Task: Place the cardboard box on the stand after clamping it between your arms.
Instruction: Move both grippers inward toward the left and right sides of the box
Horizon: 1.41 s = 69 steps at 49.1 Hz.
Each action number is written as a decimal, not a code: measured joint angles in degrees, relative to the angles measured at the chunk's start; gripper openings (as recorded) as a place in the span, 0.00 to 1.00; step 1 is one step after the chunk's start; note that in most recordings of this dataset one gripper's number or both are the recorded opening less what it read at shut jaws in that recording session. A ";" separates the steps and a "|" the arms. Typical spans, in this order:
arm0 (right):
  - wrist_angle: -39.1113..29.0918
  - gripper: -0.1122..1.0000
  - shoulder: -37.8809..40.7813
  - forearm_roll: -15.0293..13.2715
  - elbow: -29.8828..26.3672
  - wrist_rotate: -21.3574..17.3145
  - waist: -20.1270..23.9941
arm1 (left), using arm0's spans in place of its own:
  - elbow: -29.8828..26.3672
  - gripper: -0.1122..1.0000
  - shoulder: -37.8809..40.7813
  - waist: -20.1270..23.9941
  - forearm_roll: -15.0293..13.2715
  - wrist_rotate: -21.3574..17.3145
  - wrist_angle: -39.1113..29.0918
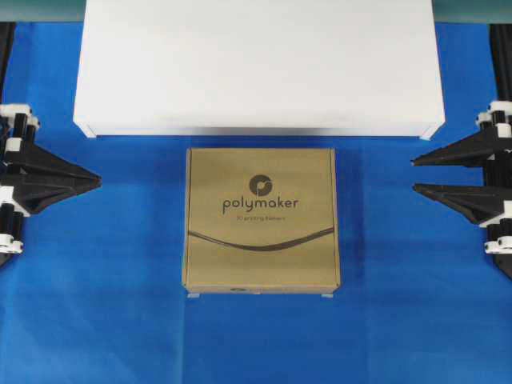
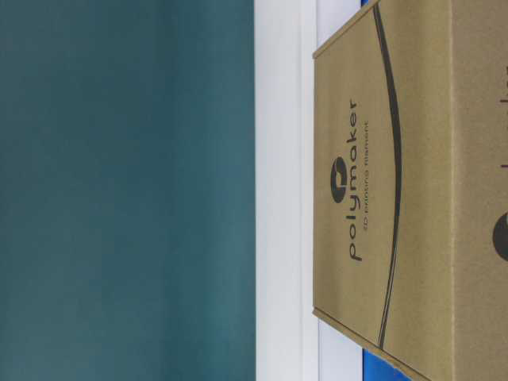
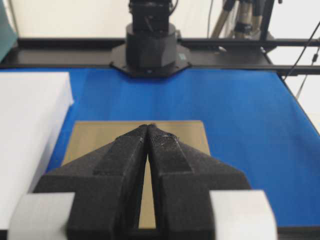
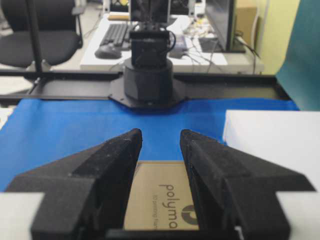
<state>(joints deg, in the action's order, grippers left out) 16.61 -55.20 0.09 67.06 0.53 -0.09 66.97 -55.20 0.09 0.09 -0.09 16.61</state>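
1. Left gripper (image 1: 98, 181) fingers (image 3: 127, 160) pressed together, holding nothing; parked well left of the cardboard box (image 1: 262, 219).
2. Right gripper (image 1: 414, 174) fingers (image 4: 120, 160) spread apart, empty, well right of it.
3. Box lies flat on blue cloth (image 1: 120, 304), just beside the stand (image 1: 258, 72).

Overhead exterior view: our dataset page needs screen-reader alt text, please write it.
A brown cardboard box lies flat on blue cloth, just in front of the white stand. The left gripper, shut, and the right gripper, open, flank it untouched.
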 measured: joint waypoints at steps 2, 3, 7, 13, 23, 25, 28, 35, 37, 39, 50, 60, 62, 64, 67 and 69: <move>-0.09 0.25 0.00 0.00 0.00 -0.09 -0.09 | -0.09 0.16 0.00 -0.18 0.35 0.44 -0.70; -0.35 0.26 0.09 0.09 -0.09 -0.26 -0.18 | -0.18 0.18 0.00 -0.35 0.79 1.14 -1.85; -4.66 0.18 0.44 1.41 -0.26 -0.79 -0.62 | -1.32 0.11 0.70 -1.32 2.02 2.64 -7.47; -19.69 0.13 1.32 2.29 -3.25 -1.67 -0.79 | -4.22 0.11 1.93 -1.32 2.11 2.72 -16.26; -41.84 0.14 2.90 2.46 -8.88 -2.02 -0.88 | -10.55 0.11 6.24 -1.32 2.64 2.02 -34.54; -45.26 0.14 3.16 2.46 -9.58 -2.11 -0.88 | -11.69 0.11 7.47 -1.32 2.72 1.32 -38.14; -50.01 0.14 3.69 2.37 -10.28 -2.11 -0.88 | -13.10 0.11 9.32 -1.32 2.72 0.62 -42.98; -58.54 0.14 5.71 2.46 -10.90 -2.29 -0.88 | -15.12 0.11 12.74 -1.32 2.81 0.00 -52.21; -59.77 0.14 6.59 2.37 -10.99 -2.37 -0.97 | -15.38 0.11 13.18 -1.32 2.81 0.00 -54.05; -60.73 0.14 7.38 2.37 -10.99 -2.37 -0.97 | -15.73 0.11 13.62 -1.32 2.81 -0.09 -55.46; -63.37 0.22 12.30 1.32 -11.43 -2.37 -0.97 | -16.17 0.11 15.73 -1.32 2.81 0.35 -59.33; -66.62 0.63 16.00 0.70 -11.78 -2.37 -2.72 | -16.35 0.26 17.84 -0.70 2.81 0.70 -59.77; -66.88 0.74 16.44 0.62 -11.78 -2.37 -2.90 | -16.35 0.37 18.37 -0.62 2.81 0.97 -59.68; -66.80 0.84 16.79 0.53 -11.78 -2.37 -2.99 | -16.35 0.48 19.07 -0.62 2.81 0.79 -59.50; -66.27 0.95 17.23 0.35 -11.78 -2.37 -3.16 | -16.26 0.64 19.95 -0.53 2.90 0.79 -58.71; -65.83 0.99 17.58 0.26 -11.78 -2.37 -3.16 | -16.26 0.74 20.57 -0.53 2.81 0.79 -57.92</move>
<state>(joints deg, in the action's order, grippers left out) -49.22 -37.62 0.35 55.28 -1.85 -3.25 50.71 -34.63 -0.44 2.90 0.70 -41.31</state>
